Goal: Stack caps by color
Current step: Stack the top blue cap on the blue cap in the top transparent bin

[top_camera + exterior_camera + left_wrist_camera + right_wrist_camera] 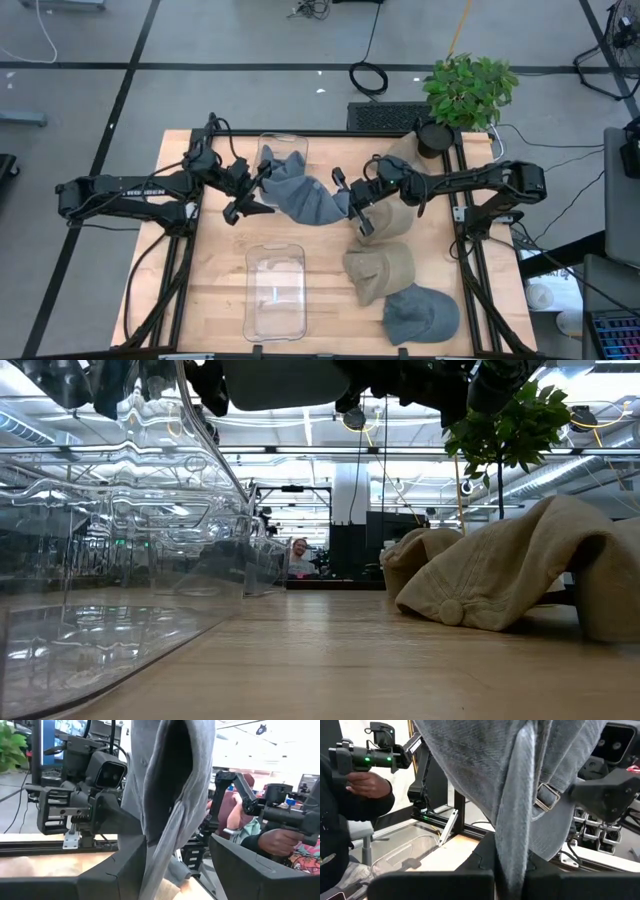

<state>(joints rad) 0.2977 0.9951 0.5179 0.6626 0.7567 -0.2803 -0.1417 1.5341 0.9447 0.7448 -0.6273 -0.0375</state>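
Observation:
A slate blue-grey cap point(300, 192) hangs in the air over the table's middle, between my two grippers; the low view shows its underside point(290, 385). My right gripper point(346, 206) is shut on the cap's right side. My left gripper point(258, 190) stands open at the cap's left side, with a fold of the cap point(165, 820) passing between its wide-set fingers. Two tan caps point(386, 216) point(378, 271) and another blue-grey cap point(420, 315) lie on the table's right half. A further tan cap point(400, 150) lies near the far right. My left gripper point(177, 870) has a fold of the cap running down along the inner side of one finger point(125, 870); I cannot tell whether it touches. The other finger point(245, 865) stands clear of the cloth. My right gripper point(510, 870) pinches a bunched fold of the cap point(512, 845) between its two fingers, close to the back strap and its buckle point(546, 797). It comes at the cap about level, from the table's right. The cap is lifted clear of the table.
One clear plastic bin point(275, 290) stands at the near middle, a second point(283, 152) at the far middle under the held cap's left end. A potted plant point(468, 88) stands at the far right corner. A person's hand point(365, 782) shows beyond the table.

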